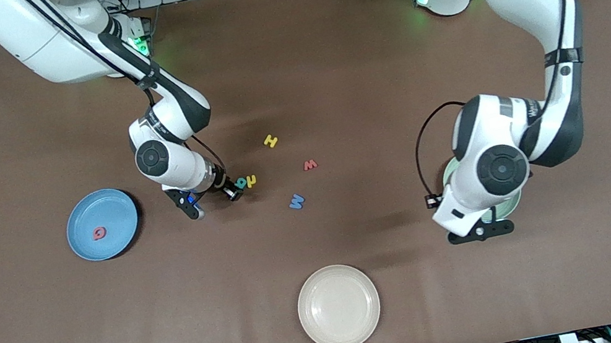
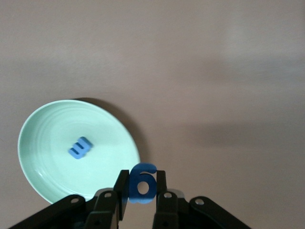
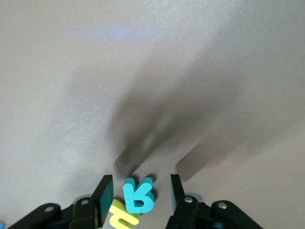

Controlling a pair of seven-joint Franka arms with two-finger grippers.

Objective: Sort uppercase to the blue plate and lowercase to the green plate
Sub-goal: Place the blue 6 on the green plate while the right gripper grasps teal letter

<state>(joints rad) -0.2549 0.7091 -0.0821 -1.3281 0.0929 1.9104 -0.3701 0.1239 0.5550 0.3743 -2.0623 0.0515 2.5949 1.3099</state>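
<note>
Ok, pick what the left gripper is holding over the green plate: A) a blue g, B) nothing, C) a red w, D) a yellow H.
A: in the left wrist view the left gripper is shut on the blue g, above the green plate where a blue m already lies.

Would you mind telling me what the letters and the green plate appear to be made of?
The blue g, gripped in the left pincer, and the teal R look like foam: thick, flat-cut, matte, square-edged. The green plate looks like glazed ceramic or melamine, given its soft sheen and faint concentric rings.
</note>
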